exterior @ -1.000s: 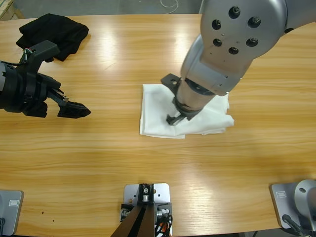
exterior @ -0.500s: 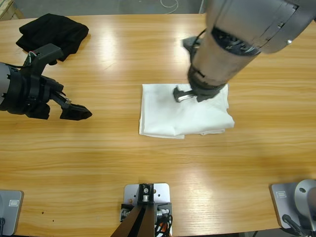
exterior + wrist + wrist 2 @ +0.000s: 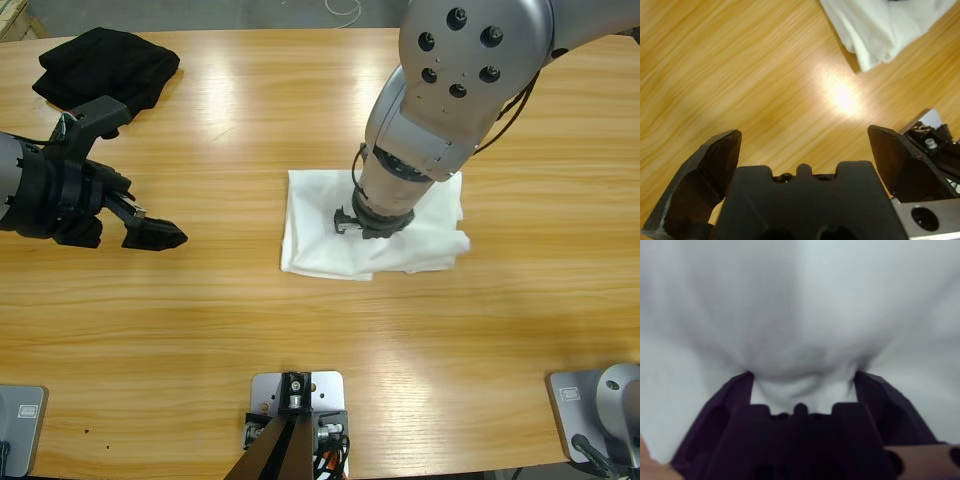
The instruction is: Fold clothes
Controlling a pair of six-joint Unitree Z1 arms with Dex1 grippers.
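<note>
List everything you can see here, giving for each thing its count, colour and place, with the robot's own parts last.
T-shirt: one, white, folded, middle of the table.
Black garment: one, black, bunched at the table's far left corner.
Table: one, light wood, under everything.
Left tool: one, black, open, above bare wood left of the T-shirt, holding nothing.
Right tool: one, black, pressed down into the T-shirt, jaws apart with cloth between them.

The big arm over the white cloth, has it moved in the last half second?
Yes. The right gripper has come from the white T-shirt's upper edge down to its middle, pressing in.
</note>
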